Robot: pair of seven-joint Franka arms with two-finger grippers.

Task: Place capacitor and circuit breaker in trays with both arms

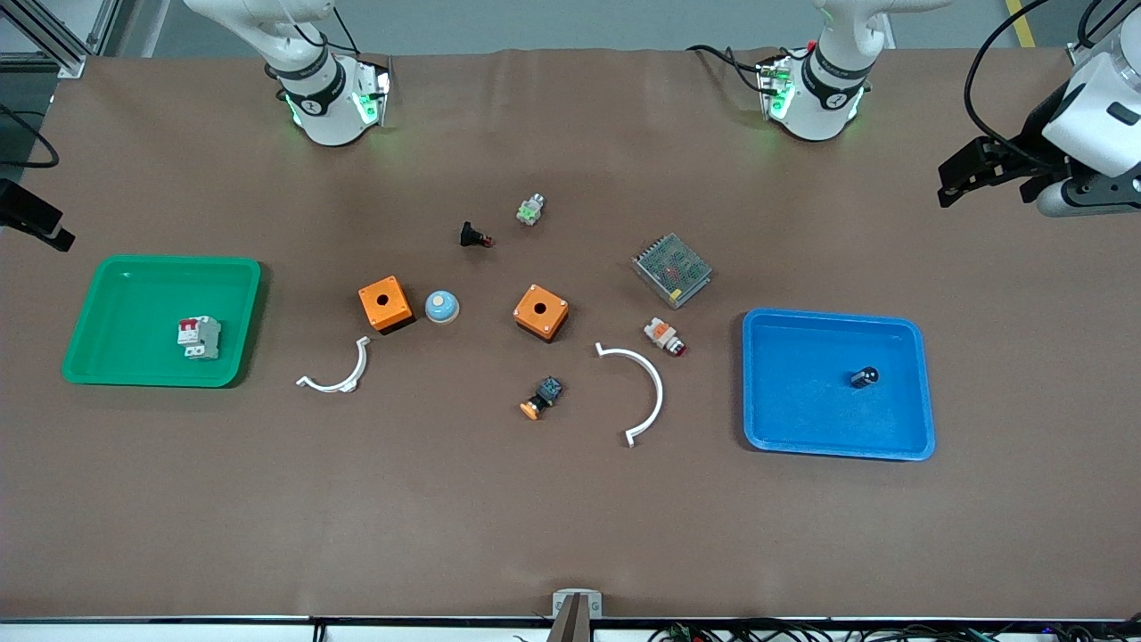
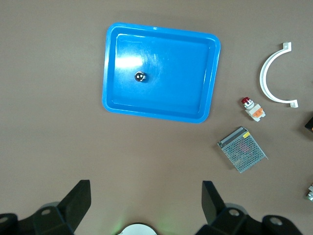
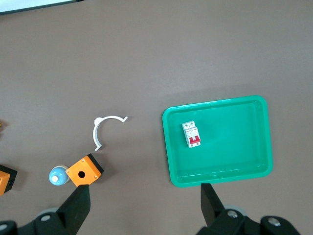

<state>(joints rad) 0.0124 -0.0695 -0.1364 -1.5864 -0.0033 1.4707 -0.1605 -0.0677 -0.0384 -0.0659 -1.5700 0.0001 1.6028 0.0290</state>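
Left tool (image 2: pixel 145 210): fingers apart, empty, raised over bare surface (image 1: pixel 570 535) at my left arm's end. Right tool (image 3: pixel 144 210): fingers apart, empty, high over the green tray's end; only a dark tip shows at the front view's edge.

Capacitor (image 1: pixel 863 377): lying in blue tray (image 1: pixel 918 392).
Circuit breaker (image 1: pixel 199 338): in green tray (image 1: pixel 107 374).

Status, by my judgement: both placed, nothing left. Capacitor's markings too small to read.
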